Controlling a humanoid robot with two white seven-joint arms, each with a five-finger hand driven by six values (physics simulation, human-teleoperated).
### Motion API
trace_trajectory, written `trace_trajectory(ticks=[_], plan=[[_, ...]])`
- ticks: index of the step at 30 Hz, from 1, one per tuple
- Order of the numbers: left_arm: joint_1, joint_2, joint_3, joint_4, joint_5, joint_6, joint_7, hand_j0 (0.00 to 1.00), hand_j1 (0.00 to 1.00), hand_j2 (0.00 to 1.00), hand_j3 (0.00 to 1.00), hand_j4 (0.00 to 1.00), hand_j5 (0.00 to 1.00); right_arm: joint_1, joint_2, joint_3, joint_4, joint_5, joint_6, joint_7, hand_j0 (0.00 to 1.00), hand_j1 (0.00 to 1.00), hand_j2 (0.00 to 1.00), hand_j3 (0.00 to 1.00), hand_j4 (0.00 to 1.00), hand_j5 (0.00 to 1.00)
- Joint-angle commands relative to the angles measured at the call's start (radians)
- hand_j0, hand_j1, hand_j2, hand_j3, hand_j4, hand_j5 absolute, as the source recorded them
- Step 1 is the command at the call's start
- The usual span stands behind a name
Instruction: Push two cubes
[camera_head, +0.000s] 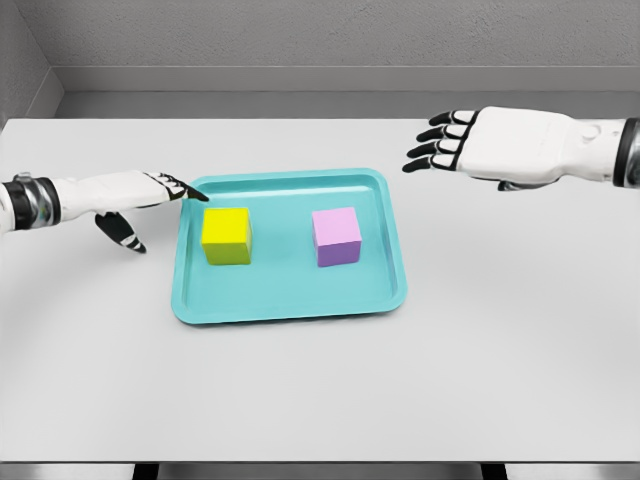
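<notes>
A yellow cube (227, 235) sits in the left half of a teal tray (290, 300), and a purple cube (336, 236) sits in its right half, a short gap apart. My left hand (160, 195) reaches in from the left with fingers stretched out, its fingertips (197, 193) over the tray's left rim, just up and left of the yellow cube and apart from it. My right hand (450, 142) hovers open above the table, up and right of the tray, well clear of the purple cube. Neither hand holds anything.
The tray lies in the middle of a white table (320, 400). A grey wall runs behind the table's far edge.
</notes>
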Motion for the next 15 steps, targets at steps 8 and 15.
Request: trace_trajectory(ticks=[8, 15], plan=[[-0.080, 0.001, -0.076, 0.210, -0.002, 0.003, 0.000, 0.67, 0.67, 0.67, 0.67, 0.67, 0.67, 0.002, 0.021, 0.099, 0.029, -0.010, 0.003, 0.000, 0.25, 0.25, 0.25, 0.25, 0.25, 0.25], [-0.140, -0.004, -0.138, 0.162, -0.001, 0.003, 0.000, 0.44, 0.44, 0.44, 0.44, 0.44, 0.44, 0.000, 0.157, 0.153, 0.204, 0.006, 0.003, 0.000, 0.17, 0.17, 0.17, 0.17, 0.17, 0.17]])
